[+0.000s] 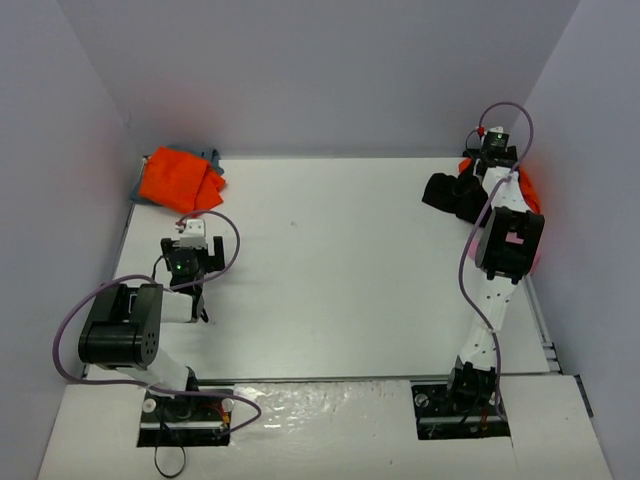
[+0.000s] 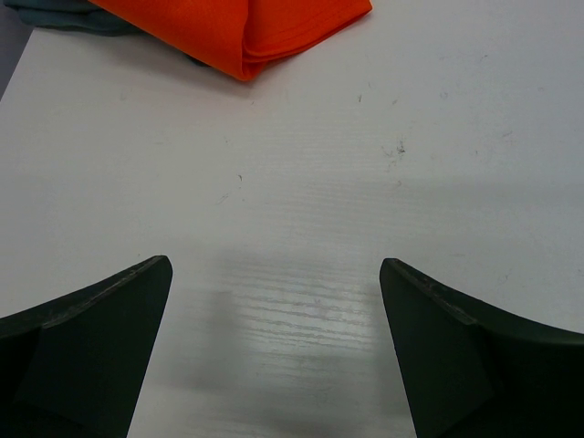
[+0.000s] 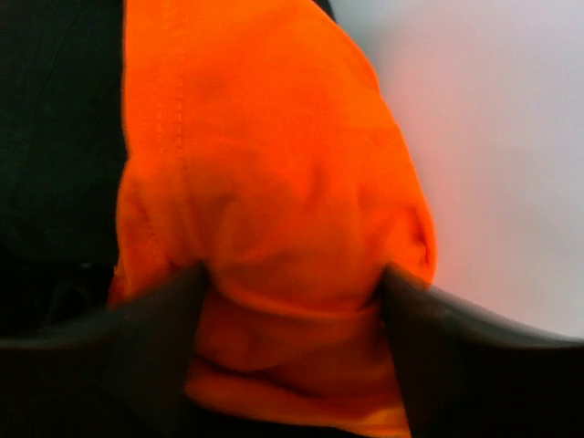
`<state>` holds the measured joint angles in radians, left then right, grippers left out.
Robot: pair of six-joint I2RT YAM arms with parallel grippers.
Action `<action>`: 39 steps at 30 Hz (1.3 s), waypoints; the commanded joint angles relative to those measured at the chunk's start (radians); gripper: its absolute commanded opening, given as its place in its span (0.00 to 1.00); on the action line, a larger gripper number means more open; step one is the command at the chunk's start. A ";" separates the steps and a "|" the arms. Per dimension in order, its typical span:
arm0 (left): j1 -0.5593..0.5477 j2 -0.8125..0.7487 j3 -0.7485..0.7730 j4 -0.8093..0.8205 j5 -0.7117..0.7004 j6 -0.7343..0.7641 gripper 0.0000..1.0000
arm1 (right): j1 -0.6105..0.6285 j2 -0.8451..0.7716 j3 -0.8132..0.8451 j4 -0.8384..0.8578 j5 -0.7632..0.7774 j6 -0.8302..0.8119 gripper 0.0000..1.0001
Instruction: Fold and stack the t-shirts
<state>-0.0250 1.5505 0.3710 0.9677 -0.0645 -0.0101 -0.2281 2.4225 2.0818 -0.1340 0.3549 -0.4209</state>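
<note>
A folded orange t-shirt (image 1: 180, 178) (image 2: 265, 32) lies at the far left corner on top of a blue-grey one (image 1: 212, 157) (image 2: 64, 14). My left gripper (image 1: 192, 235) (image 2: 274, 274) hovers open over bare table, short of that pile. At the far right, a crumpled black t-shirt (image 1: 452, 195) (image 3: 55, 137) sits beside another orange t-shirt (image 1: 528, 190) (image 3: 274, 164). My right gripper (image 1: 492, 150) (image 3: 292, 283) is down on this orange shirt, with a bunched fold of its cloth between both closing fingers.
The white table (image 1: 340, 260) is boxed in by grey walls on the left, back and right. The right arm's long link (image 1: 485, 300) stretches along the right side. A strip of pink cloth (image 1: 540, 256) peeks out by the right wall.
</note>
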 commanded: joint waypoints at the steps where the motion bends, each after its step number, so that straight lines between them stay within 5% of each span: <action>1: -0.003 -0.026 0.031 0.054 -0.012 0.009 0.97 | -0.021 0.004 0.051 -0.020 -0.021 0.024 0.00; 9: -0.003 -0.026 0.031 0.054 -0.012 0.009 0.97 | -0.039 -0.122 0.037 -0.021 -0.116 0.080 0.00; 14: -0.003 -0.026 0.031 0.055 -0.012 0.009 0.97 | -0.021 -0.332 -0.018 0.009 -0.195 0.142 0.00; 26: -0.003 -0.026 0.032 0.054 -0.011 0.009 0.97 | 0.197 -0.811 -0.231 0.077 -0.220 0.043 0.00; 39: -0.003 -0.024 0.032 0.054 -0.012 0.009 0.97 | 0.210 -0.827 -0.272 0.099 -0.182 0.044 0.00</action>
<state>-0.0250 1.5505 0.3710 0.9676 -0.0719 -0.0101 -0.0047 1.5805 1.8646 -0.1768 0.1388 -0.3526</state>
